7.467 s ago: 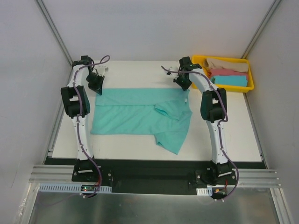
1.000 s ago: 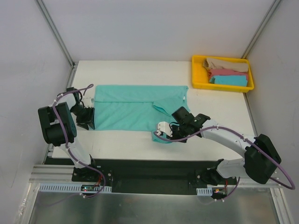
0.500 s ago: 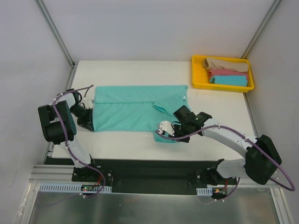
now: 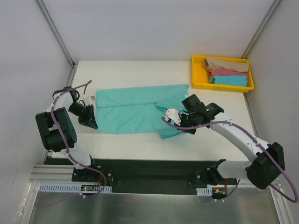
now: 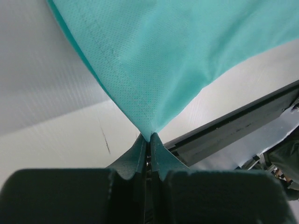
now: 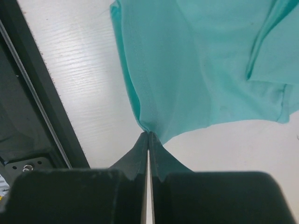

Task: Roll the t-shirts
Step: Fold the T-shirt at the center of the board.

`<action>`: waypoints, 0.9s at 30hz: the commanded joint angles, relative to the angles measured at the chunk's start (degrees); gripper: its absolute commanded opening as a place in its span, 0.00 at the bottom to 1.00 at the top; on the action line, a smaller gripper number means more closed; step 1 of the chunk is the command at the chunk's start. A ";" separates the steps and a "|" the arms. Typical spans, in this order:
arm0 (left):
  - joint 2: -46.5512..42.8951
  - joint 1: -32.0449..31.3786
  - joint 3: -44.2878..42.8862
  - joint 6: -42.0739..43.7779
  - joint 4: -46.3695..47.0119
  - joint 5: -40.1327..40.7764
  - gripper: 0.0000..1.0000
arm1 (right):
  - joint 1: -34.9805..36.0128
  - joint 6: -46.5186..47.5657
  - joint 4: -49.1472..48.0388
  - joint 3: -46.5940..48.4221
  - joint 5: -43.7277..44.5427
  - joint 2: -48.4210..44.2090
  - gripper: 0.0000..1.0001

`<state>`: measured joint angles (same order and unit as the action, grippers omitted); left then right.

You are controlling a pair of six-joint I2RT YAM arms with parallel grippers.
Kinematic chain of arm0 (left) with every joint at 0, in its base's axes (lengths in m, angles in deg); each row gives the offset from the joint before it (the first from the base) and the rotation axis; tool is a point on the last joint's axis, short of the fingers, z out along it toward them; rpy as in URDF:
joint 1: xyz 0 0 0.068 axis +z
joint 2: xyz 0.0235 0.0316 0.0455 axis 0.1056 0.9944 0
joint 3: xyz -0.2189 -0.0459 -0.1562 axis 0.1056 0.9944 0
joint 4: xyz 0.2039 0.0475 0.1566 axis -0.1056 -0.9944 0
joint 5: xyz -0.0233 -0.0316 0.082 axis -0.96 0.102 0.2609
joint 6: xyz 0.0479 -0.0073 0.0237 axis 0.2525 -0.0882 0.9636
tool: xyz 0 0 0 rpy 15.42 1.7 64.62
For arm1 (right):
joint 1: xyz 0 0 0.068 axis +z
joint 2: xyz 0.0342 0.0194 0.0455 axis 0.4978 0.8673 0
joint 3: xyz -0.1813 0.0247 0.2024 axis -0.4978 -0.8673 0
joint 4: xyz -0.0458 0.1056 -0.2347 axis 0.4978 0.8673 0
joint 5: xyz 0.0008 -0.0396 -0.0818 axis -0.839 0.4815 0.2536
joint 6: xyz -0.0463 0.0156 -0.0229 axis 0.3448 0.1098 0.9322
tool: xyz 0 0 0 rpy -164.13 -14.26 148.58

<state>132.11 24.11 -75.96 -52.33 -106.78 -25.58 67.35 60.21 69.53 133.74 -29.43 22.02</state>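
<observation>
Left end effector [image 5: 149, 138] and right end effector [image 6: 148, 136], each closed tight on a near edge of the teal shirt [image 4: 133, 108]. The shirt lies mostly spread on the counter [image 4: 140, 70]. No roll begun; three other shirts [image 4: 227, 72] sit in the tray [image 4: 198, 77].

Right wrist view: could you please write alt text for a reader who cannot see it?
Shut jaws pinch the edge of a teal t-shirt, which fans out over the white table. A dark rail runs along the left.
</observation>
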 commanded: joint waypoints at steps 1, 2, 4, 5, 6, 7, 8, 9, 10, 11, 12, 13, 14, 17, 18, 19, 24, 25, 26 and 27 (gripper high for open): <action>0.23 -0.20 -6.26 -0.92 -4.48 -5.37 0.00 | -2.78 -0.89 1.02 6.02 2.35 1.92 0.01; 1.10 -0.20 -7.24 -1.10 -4.75 -5.81 0.00 | -3.30 -0.54 0.84 8.38 2.62 2.89 0.01; 2.07 -0.20 -10.48 -1.19 -5.45 -6.07 0.00 | -4.79 0.08 0.58 11.12 3.32 6.13 0.01; 3.21 -0.11 -11.63 -1.10 -5.97 -5.99 0.00 | -5.41 0.60 0.49 12.87 3.84 7.37 0.01; 3.74 -0.11 -13.82 -1.10 -6.24 -5.99 0.00 | -6.72 0.61 0.49 15.85 3.85 8.51 0.01; 4.97 -0.11 -14.97 -1.10 -6.50 -5.99 0.00 | -7.26 0.87 0.49 17.53 3.85 11.05 0.01; 5.59 -0.11 -15.94 -1.45 -6.94 -5.90 0.00 | -8.22 0.96 0.40 18.85 4.11 12.12 0.01; 6.20 -0.29 -17.87 -1.71 -7.03 -5.90 0.00 | -8.75 0.96 -0.21 21.30 4.29 13.34 0.01; 7.43 -0.11 -18.76 -1.89 -7.12 -6.16 0.00 | -9.10 1.05 -0.47 22.46 4.55 15.27 0.01; 8.05 -0.20 -19.72 -2.06 -7.56 -6.34 0.00 | -9.72 1.22 -0.74 23.43 4.99 16.33 0.01; 8.66 -0.11 -21.47 -2.24 -7.74 -6.60 0.00 | -9.98 1.31 -1.52 25.44 5.43 17.21 0.01; 10.15 -0.11 -22.36 -2.42 -7.91 -6.69 0.00 | -10.16 1.31 -1.97 26.15 5.87 18.09 0.01; 10.77 -0.11 -23.24 -2.42 -8.09 -6.95 0.00 | -10.34 1.40 -2.23 27.20 6.39 19.84 0.01; 13.94 -0.11 -26.75 -2.59 -9.14 -7.13 0.00 | -10.86 1.31 -2.85 30.72 7.45 23.27 0.01; 14.64 -0.20 -28.50 -2.59 -9.58 -7.13 0.00 | -10.86 1.22 -3.28 31.51 7.80 24.25 0.01; 15.69 -0.20 -29.30 -2.51 -9.76 -7.04 0.00 | -11.04 1.14 -3.55 33.35 8.06 25.04 0.01; 19.12 -0.20 -34.13 -2.94 -10.11 -6.69 0.00 | -11.57 1.13 -4.34 39.33 9.56 31.36 0.01; 20.17 -0.20 -34.67 -3.12 -10.20 -6.60 0.00 | -11.65 1.22 -4.52 40.21 9.74 32.24 0.01; 20.71 -0.11 -35.54 -3.03 -10.20 -6.43 0.00 | -11.92 1.31 -4.61 42.66 10.26 33.21 0.01; 21.23 -0.11 -35.99 -3.03 -10.20 -6.34 0.00 | -12.01 1.22 -4.69 43.82 10.35 34.09 0.01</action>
<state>151.34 24.04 -108.16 -54.71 -114.41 -31.11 56.22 61.04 65.77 171.00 -21.81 53.40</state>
